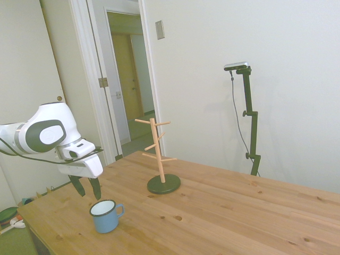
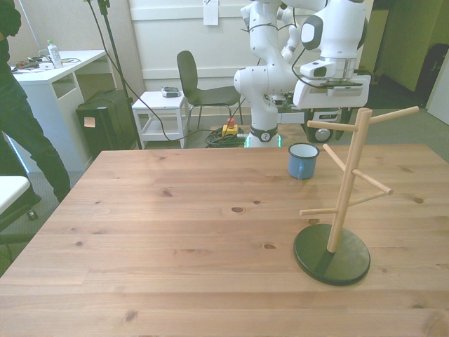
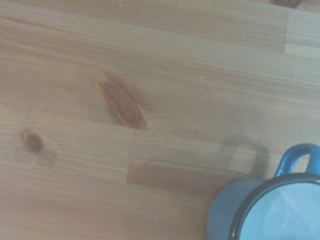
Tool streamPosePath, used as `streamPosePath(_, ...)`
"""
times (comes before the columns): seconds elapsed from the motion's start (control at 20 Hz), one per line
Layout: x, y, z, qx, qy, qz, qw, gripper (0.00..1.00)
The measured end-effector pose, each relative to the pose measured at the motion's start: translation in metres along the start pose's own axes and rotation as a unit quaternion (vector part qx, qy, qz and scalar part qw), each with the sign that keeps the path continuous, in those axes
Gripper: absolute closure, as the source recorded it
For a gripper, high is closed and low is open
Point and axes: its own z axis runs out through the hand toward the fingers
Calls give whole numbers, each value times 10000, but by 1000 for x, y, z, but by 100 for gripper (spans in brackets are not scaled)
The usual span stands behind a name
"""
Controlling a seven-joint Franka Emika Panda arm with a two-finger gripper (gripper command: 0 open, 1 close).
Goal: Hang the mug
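Note:
The light-blue mug (image 1: 106, 215) stands upright on the wooden table (image 1: 223, 212) near its corner, with its handle (image 1: 120, 211) toward the peg stand. My gripper (image 1: 87, 192) hovers just above and beside the mug, away from the stand; it is open and holds nothing. The wooden peg stand (image 1: 159, 154) rises from a dark round base (image 1: 163, 184) further along the table. In the front view the mug (image 2: 303, 161) sits near the far edge, behind the stand (image 2: 346, 184). The wrist view shows part of the mug (image 3: 272, 212) and its handle (image 3: 295, 157) over bare wood.
A person (image 2: 17, 119) stands at the front view's left beside a white desk (image 2: 56, 84). Behind the table are a chair (image 2: 196, 88) and a small white cart (image 2: 160, 112). The stand's pegs (image 2: 393, 114) stick out sideways at several heights.

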Motion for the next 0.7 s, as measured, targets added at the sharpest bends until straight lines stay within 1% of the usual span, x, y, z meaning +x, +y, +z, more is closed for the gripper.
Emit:
streamPosePath(0.25, -8, 0, 11, -110, 96, -219, 9997, 0)
streamPosePath(0.55, -12, -10, 23, -169, 180, -854, 9960, 0)
streamPosePath(0.7, -12, -13, 32, -182, 136, -1049, 9942, 0)
